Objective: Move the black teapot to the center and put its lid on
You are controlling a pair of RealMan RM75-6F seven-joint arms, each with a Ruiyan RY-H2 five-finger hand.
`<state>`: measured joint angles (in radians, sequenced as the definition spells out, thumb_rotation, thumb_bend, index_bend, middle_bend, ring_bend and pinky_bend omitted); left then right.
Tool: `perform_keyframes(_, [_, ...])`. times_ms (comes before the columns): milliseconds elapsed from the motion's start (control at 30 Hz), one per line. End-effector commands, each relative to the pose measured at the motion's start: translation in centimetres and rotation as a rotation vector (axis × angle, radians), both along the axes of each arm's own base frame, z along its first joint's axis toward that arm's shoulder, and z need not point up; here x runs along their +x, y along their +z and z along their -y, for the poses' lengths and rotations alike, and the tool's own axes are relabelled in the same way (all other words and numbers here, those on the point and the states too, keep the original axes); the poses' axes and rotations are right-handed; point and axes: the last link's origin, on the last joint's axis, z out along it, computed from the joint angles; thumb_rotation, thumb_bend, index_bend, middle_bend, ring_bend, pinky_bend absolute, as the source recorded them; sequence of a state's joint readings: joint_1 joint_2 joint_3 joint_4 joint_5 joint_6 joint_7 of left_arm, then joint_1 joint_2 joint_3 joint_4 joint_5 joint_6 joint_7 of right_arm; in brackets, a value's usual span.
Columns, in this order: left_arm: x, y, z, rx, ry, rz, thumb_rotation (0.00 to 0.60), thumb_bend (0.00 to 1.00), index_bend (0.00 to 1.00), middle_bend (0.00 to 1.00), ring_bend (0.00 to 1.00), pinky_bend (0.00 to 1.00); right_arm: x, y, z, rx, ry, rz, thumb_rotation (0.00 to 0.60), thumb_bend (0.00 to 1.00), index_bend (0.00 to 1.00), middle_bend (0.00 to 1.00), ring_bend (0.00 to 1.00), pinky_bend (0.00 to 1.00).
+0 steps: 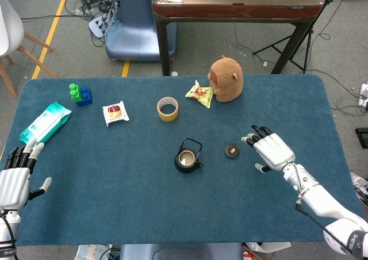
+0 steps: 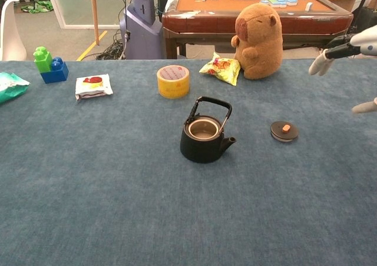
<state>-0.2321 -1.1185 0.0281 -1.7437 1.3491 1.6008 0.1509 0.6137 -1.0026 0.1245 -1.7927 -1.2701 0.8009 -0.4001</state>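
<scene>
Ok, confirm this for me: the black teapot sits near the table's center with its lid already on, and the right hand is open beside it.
Not quite: the lid is off, lying on the table to the right of the black teapot, whose mouth is open, as the chest view shows. The right hand is indeed open, near the lid.

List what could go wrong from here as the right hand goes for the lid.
1. The lid is small and lies flat on the cloth, so the open right hand may push it along instead of gripping it.
2. The teapot has its handle upright over the opening; a lid brought straight down may strike it.
3. The spout points towards the lid, so a low sweep of the hand might knock the teapot.
</scene>
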Motion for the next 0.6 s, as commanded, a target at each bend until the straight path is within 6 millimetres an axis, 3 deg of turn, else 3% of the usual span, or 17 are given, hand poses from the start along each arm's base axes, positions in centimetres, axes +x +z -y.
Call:
perform_keyframes(33, [-0.1, -0.1, 0.6, 0.006, -0.003, 0.0, 0.6, 0.27, 0.09, 0.0, 0.0, 0.0, 0.1, -1.3, 0.4, 0.026, 0.009, -0.022, 0.6, 0.2, 0.21, 0.22, 0.03, 0.12])
perform_keyframes(333, [0.0, -0.5, 1.8, -0.007, -0.014, -0.057, 0.6, 0.27, 0.11, 0.0, 0.0, 0.0, -0.9, -4.3, 2.1, 0.033, -0.006, -0.1, 0.6, 0.2, 0.21, 0.2, 0.02, 0.12])
perform_keyframes(600, [0.0, -0.6, 2.1, -0.016, -0.013, -0.036, 0.6, 0.27, 0.11, 0.0, 0.0, 0.0, -1.2, -6.3, 3.3, 0.033, -0.015, -0.144, 0.6, 0.2, 0.23, 0.13, 0.0, 0.04])
